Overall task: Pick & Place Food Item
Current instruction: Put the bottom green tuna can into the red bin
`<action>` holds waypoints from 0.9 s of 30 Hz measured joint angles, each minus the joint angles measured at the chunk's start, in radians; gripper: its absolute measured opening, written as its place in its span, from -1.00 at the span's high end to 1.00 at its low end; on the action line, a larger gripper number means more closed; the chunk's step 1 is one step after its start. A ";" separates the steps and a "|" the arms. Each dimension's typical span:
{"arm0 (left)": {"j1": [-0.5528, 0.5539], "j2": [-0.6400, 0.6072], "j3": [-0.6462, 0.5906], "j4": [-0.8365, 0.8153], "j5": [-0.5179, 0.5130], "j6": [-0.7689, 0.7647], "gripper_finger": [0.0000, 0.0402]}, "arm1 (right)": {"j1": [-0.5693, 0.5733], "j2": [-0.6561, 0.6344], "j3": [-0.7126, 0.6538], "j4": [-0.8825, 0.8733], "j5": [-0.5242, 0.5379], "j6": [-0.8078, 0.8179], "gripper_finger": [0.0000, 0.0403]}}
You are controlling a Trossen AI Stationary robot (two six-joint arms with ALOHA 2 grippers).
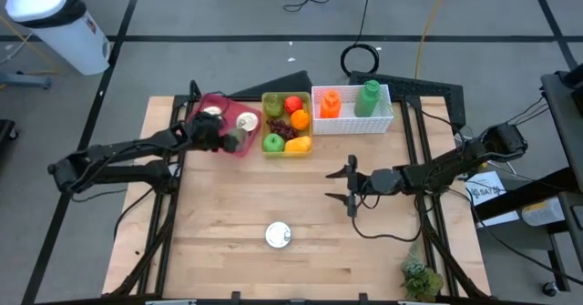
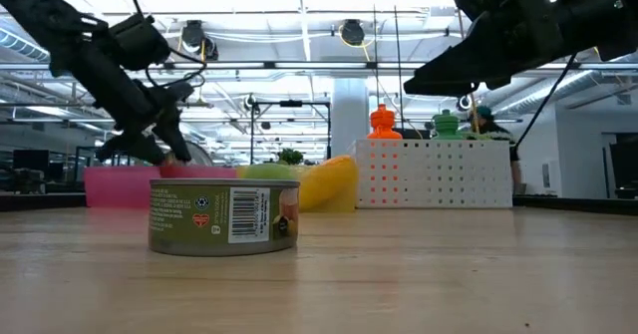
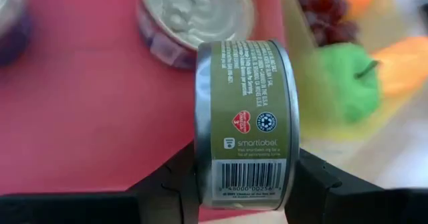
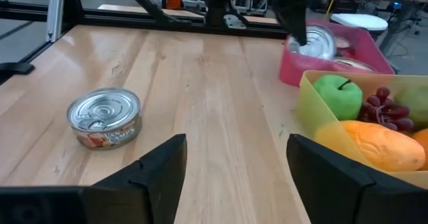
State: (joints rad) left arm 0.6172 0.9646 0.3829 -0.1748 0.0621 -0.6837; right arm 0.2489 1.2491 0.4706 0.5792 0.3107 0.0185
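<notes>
My left gripper (image 1: pixel 230 139) is shut on a green-labelled can (image 3: pixel 244 120) over the pink bin (image 1: pixel 211 103) at the table's far left. Two other cans with silver lids lie in that bin. One more green-labelled can (image 1: pixel 279 235) stands on its flat base on the bare wood near the table's near edge, large in the low view (image 2: pixel 224 216). My right gripper (image 1: pixel 349 186) hovers open over the table's middle right, touching nothing; its wrist view shows that can (image 4: pixel 105 117) ahead of it. My left gripper pinches the green-labelled can between its two fingers (image 3: pixel 175 180), one on each flat end (image 3: pixel 202 137). The can is turned on its side, its labelled wall (image 3: pixel 244 83) facing the wrist camera. It hangs over the pink bin's floor near the corner next to the yellow bin.
A yellow bin (image 1: pixel 286 123) with an apple, grapes, an orange and other fruit sits right of the pink bin. A white perforated bin (image 1: pixel 352 110) holds an orange and a green bottle. A small plant (image 1: pixel 421 278) stands at the near right corner. Bare wood fills the middle.
</notes>
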 joint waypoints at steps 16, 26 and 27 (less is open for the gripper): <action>0.029 0.005 -0.039 0.028 -0.024 -0.074 -0.37 | 0.000 0.000 0.000 0.007 0.001 0.000 -0.18; 0.030 0.005 -0.031 0.072 -0.053 0.001 -0.90 | 0.000 0.000 0.000 0.007 0.001 0.000 -0.18; 0.031 0.004 -0.023 0.067 -0.049 0.014 -0.87 | 0.000 0.000 0.000 0.007 0.001 0.000 -0.18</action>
State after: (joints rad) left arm 0.6483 0.9690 0.3598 -0.1074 0.0130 -0.6701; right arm 0.2485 1.2491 0.4706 0.5861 0.3119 0.0189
